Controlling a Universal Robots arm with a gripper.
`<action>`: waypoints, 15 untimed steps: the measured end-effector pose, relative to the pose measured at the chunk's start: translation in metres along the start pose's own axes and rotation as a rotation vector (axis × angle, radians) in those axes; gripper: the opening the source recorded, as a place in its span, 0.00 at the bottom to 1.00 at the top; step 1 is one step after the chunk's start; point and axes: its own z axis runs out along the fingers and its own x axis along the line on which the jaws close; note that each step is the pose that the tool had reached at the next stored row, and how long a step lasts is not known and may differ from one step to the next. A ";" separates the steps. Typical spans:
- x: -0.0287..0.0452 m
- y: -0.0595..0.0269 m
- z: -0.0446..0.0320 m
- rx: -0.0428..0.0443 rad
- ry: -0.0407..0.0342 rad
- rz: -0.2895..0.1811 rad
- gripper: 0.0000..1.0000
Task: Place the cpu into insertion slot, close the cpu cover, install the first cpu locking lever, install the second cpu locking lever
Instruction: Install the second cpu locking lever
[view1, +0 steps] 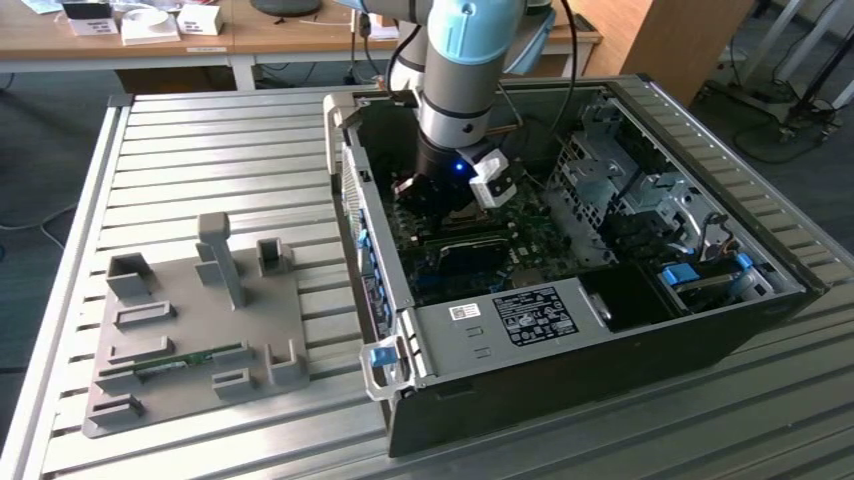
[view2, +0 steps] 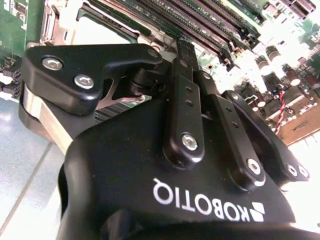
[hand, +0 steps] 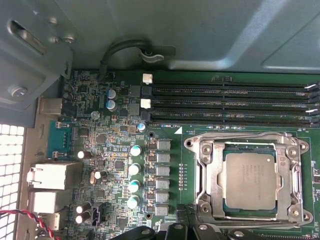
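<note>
Gripper (view2: 187, 50) body, black, nearest the lens in the second wrist view, its linkage arms reaching toward the board; the fingers are closed, holding nothing. Ribbed metal table (view1: 200, 160), largest item, carrying the case and the fixture plate in the exterior view. Open computer case (view1: 601, 330), dark, on the exterior view's right of the table. Arm (view1: 461, 70), grey and blue, reaching down into the case. Grey fixture plate (view1: 187, 330) with upright blocks, well apart from the case on the exterior view's left. Green motherboard (hand: 110, 165) inside the case, in the first wrist view. Long black memory slots (hand: 230, 102), just beside the socket. Slot (hand: 300, 165), dark-framed, on the motherboard. Cover (hand: 212, 172), silvery, lying flat around the chip. Cpu (hand: 250, 180), silver-grey square, seated in the slot and showing through the cover's window.
</note>
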 end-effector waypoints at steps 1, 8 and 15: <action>0.0000 0.0000 0.0000 -0.0002 -0.0001 0.000 0.11; 0.0000 0.0001 -0.0012 -0.0002 -0.0001 0.000 0.11; -0.0002 0.0004 -0.0042 -0.0001 -0.0001 0.000 0.11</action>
